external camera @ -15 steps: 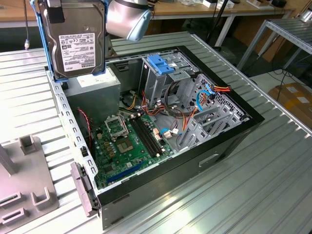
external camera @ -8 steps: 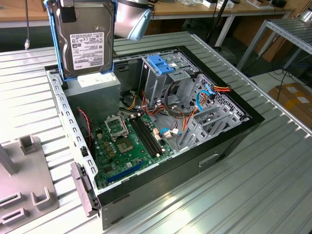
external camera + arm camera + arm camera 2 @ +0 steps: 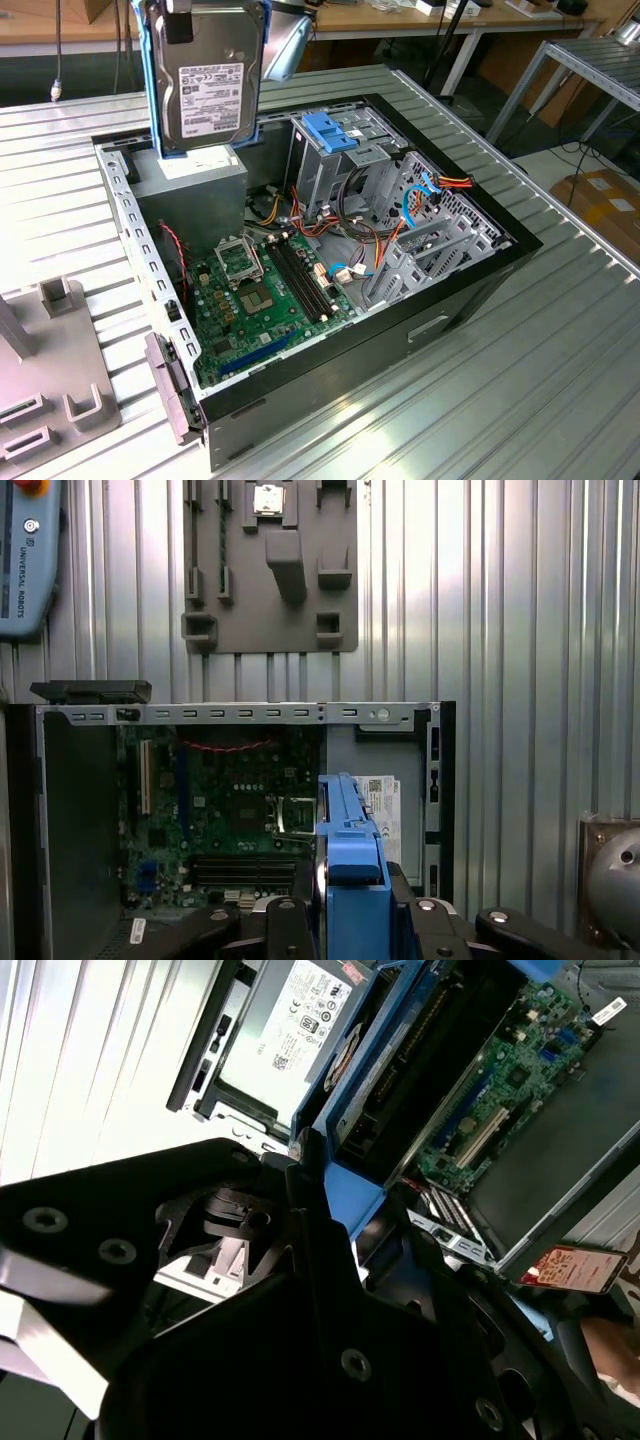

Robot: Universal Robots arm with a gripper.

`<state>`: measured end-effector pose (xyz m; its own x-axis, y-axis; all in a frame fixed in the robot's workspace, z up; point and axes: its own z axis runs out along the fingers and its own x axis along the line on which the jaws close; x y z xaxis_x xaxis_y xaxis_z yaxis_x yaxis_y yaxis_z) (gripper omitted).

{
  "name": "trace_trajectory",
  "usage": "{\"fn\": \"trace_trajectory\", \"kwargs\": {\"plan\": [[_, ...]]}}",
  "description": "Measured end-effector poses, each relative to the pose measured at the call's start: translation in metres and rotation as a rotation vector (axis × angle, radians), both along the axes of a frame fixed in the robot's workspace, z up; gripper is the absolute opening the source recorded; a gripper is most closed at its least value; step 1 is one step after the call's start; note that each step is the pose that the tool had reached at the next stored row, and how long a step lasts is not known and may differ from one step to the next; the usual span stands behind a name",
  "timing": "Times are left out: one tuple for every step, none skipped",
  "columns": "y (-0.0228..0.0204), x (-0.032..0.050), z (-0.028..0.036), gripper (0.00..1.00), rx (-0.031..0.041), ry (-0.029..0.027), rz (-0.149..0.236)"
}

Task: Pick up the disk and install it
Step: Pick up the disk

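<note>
The disk [image 3: 210, 95], a grey metal drive with a white label in a light-blue carrier rail, hangs upright in the air above the grey power supply [image 3: 200, 185] at the back of the open computer case [image 3: 470, 290]. My gripper [image 3: 180, 18] is shut on its upper part. In the first wrist view the disk's blue rail [image 3: 352, 845] stands edge-on between the black fingers [image 3: 292, 925], over the power supply. In the second wrist view the rail [image 3: 352, 1085] runs past the power supply's label. The drive cage with its blue latch [image 3: 335, 130] stands to the exterior view's right of the disk.
Cables [image 3: 420, 195] and metal brackets fill the case on the exterior view's right. A grey fixture plate [image 3: 40, 375] lies on the ribbed metal table [image 3: 500, 400] at the exterior view's left. A teach pendant [image 3: 25, 560] lies beyond the case.
</note>
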<state>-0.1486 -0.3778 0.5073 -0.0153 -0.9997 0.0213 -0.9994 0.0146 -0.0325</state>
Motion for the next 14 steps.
{"fn": "trace_trajectory", "kwargs": {"plan": [[0.0, 0.0036, 0.0, 0.37, 0.0, 0.0, 0.0], [0.0, 0.0066, 0.0, 0.37, 0.0, -0.0001, 0.0], [0.0, 0.0147, 0.0, 0.37, 0.0, 0.0, 0.0], [0.0, 0.0223, 0.0, 0.37, -0.0001, 0.0001, 0.0], [0.0, 0.0277, 0.0, 0.37, 0.0001, -0.0001, 0.0], [0.0, 0.0313, 0.0, 0.37, 0.0, 0.0, 0.0], [0.0, 0.0371, 0.0, 0.37, 0.0, 0.0, 0.0], [0.0, 0.0413, 0.0, 0.37, -0.0001, 0.0, 0.0], [0.0, 0.0447, -0.0001, 0.37, 0.0001, -0.0001, 0.0], [0.0001, 0.0494, 0.0, 0.37, 0.0, 0.0, 0.0], [0.0001, 0.053, 0.0, 0.37, 0.0, 0.0, 0.0], [0.0001, 0.0599, 0.0, 0.37, 0.0, 0.0, 0.0], [0.0001, 0.0631, 0.0, 0.37, 0.0, 0.0, 0.0], [0.0001, 0.0674, 0.0, 0.37, -0.0001, 0.0, 0.0]]}}
